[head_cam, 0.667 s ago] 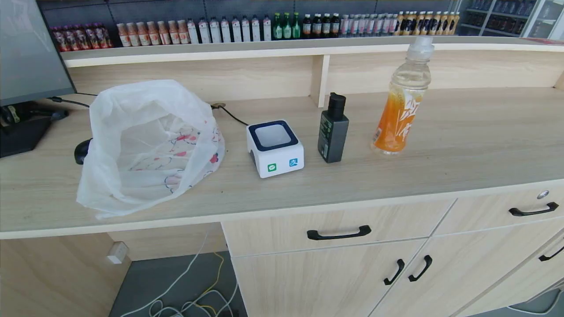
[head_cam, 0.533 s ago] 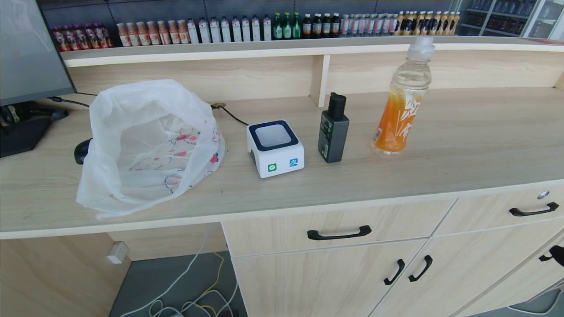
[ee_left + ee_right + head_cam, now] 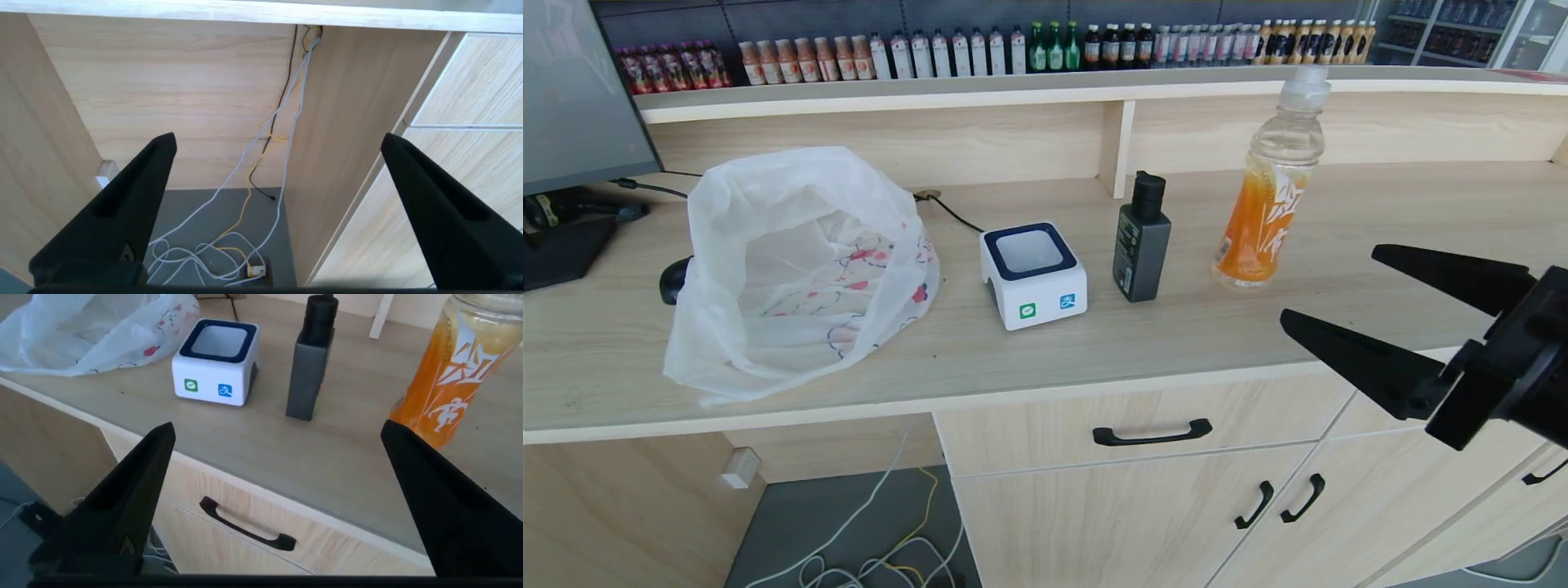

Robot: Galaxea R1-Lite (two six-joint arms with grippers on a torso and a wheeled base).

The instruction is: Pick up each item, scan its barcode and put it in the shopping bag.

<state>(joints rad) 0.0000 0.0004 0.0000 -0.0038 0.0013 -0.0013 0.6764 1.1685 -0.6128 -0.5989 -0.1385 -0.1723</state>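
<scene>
An orange drink bottle and a dark grey pump bottle stand upright on the wooden counter. Left of them sits the white scanner box, and further left the white shopping bag lies open. My right gripper hangs open at the counter's front edge, right of and nearer than the orange bottle, with nothing in it. My left gripper is open in front of the counter, facing cables on the floor.
A monitor and a black mouse are at the far left of the counter. A raised shelf runs along the back with a divider. Drawers with black handles are under the counter.
My right gripper has moved into the head view from the lower right, up to the counter's front edge. The bottles, scanner and bag have not moved.
</scene>
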